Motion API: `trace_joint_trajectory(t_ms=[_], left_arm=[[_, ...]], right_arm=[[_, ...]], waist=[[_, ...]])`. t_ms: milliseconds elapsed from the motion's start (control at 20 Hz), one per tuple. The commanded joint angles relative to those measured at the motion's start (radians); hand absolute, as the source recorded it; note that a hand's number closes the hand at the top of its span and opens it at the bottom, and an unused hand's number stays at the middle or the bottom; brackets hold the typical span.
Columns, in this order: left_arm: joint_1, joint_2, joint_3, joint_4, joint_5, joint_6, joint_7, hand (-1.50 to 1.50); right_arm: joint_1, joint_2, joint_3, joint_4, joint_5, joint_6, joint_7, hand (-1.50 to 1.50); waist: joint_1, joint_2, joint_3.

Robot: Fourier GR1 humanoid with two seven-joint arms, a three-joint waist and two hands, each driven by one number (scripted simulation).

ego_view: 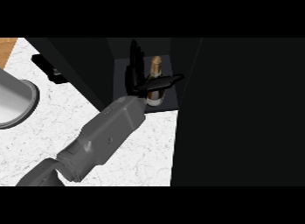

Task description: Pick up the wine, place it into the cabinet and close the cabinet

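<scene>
While wine (156, 65) stands, thumb of l. hand (139, 85) crosses it.

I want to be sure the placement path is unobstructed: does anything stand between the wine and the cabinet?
Nothing visible does. The wine already stands in the cabinet's opening, with the left hand beside it, fingers straight, thumb across its front.

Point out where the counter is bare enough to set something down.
Bare counter lies between the grey cylinder and the forearm, and between forearm and black cabinet. Crowded: the cabinet's opening, with hand and wine bottle.
</scene>
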Motion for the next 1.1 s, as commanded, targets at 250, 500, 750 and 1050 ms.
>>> trace_joint_trajectory(t_ms=[250, 500, 750, 1050], left_arm=[[0.046, 0.0, -0.048, -0.114, 0.055, -0.002, -0.072, -1.5], [0.104, 0.0, -0.104, -0.158, 0.061, -0.029, -0.103, -1.5], [0.113, 0.0, -0.15, -0.236, 0.059, 0.033, -0.107, -1.5], [0.164, 0.0, -0.135, -0.247, 0.006, 0.009, -0.13, -1.5]], right_arm=[[0.013, -0.017, -0.023, -0.001, -0.021, 0.014, -0.002, -1.5], [-0.017, -0.012, -0.01, -0.019, 0.002, -0.025, 0.061, -1.5], [-0.048, -0.018, -0.038, 0.019, 0.014, -0.028, 0.039, -1.5], [0.093, -0.002, 0.016, -0.091, 0.043, -0.036, 0.054, -1.5]], waist=[[0.022, -0.008, 0.0], [0.041, -0.013, 0.0], [0.064, -0.018, 0.0], [0.083, -0.024, 0.001]])
